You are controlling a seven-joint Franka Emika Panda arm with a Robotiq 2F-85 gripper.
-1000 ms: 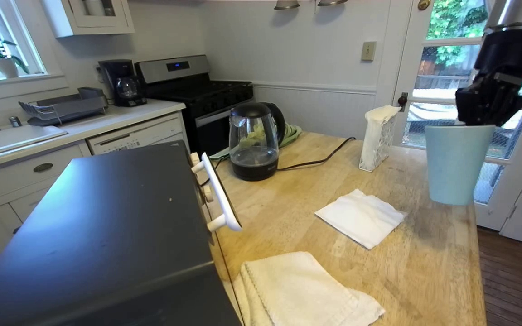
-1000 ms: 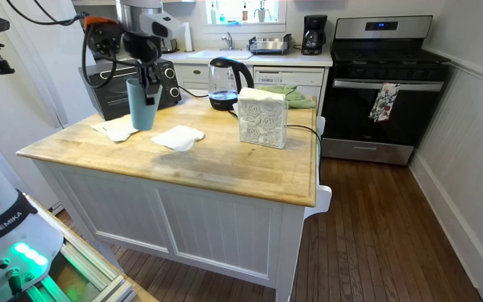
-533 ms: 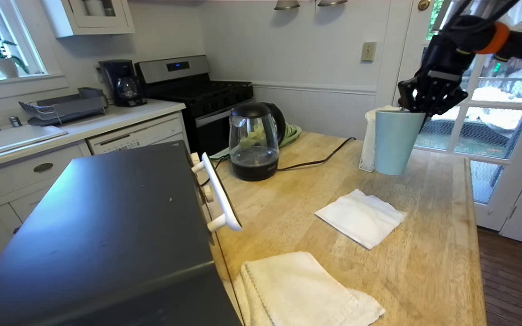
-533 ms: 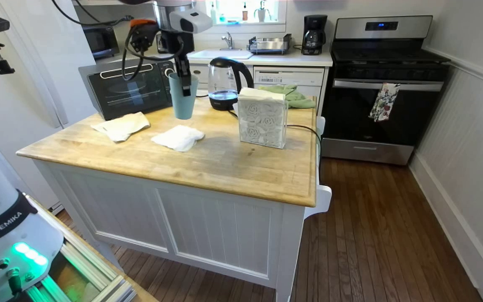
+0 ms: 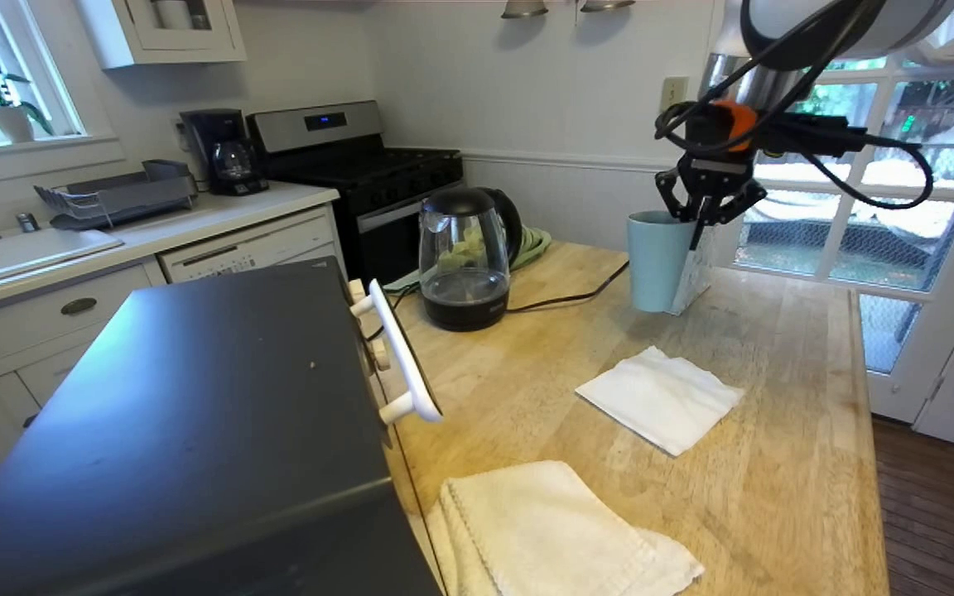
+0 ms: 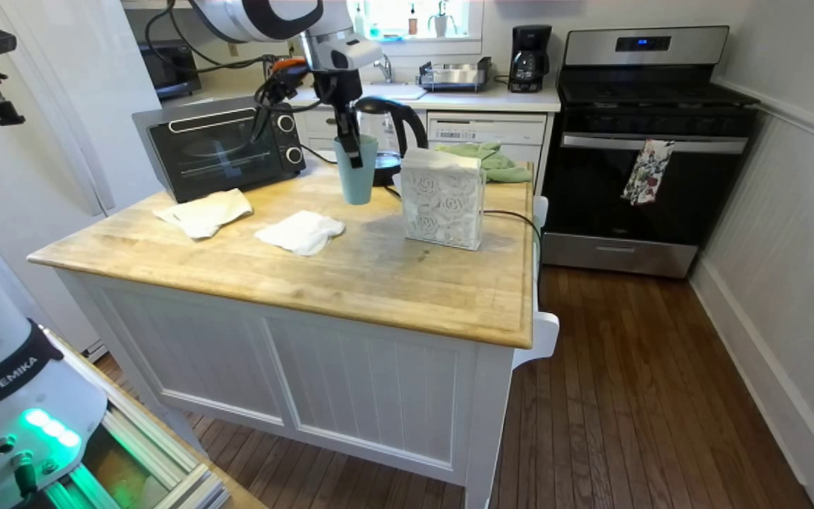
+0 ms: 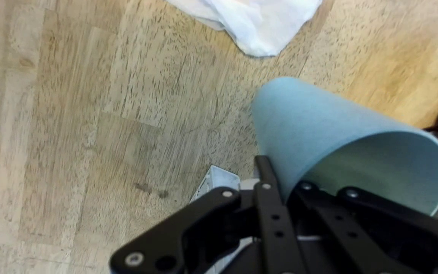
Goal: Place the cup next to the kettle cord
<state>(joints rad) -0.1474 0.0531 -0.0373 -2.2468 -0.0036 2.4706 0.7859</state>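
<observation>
Right of the cord [image 5: 572, 298] in an exterior view, the cup [image 5: 657, 266] hangs above the wooden table [image 5: 518, 406], its wall clamped in the gripper [image 5: 695, 226]. Best to clear the holder [image 6: 442, 201], hold level and seat the base flat beside the cord, not on it. Oven [image 5: 195, 397], cloth [image 5: 560, 530] and napkin [image 5: 661, 399] rest on the table; beyond run sink [image 5: 30, 261], coffee maker [image 5: 224, 153], stove [image 5: 357, 178], door [image 5: 891, 248].
</observation>
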